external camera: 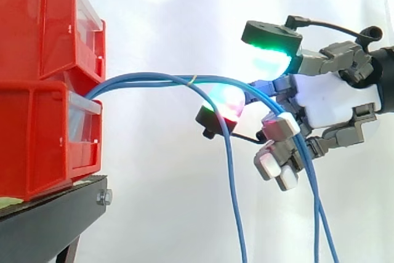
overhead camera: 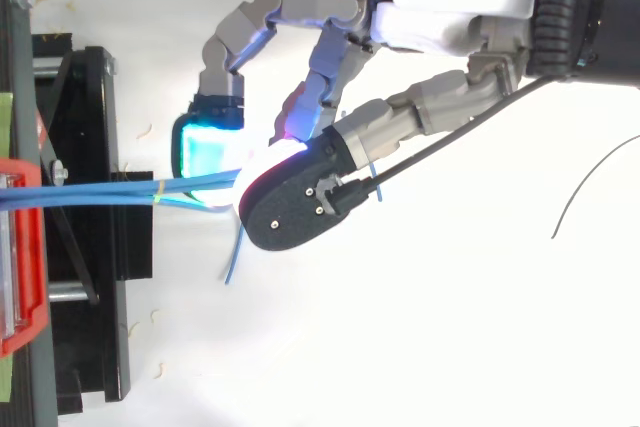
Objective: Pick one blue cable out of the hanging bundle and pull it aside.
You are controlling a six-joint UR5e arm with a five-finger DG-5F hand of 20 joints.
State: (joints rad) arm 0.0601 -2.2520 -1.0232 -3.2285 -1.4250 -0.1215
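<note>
The blue cables (external camera: 154, 80) were seen coming out between the red bins (external camera: 43, 60) and reaching across to the hand (external camera: 335, 100). Some were gripped between its curled fingers, by the glowing pads (external camera: 268, 60), and hung down from there.

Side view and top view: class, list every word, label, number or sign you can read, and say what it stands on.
None: no readable text or sign shows on the red bins, the black stand, the blue cables or the hand.
</note>
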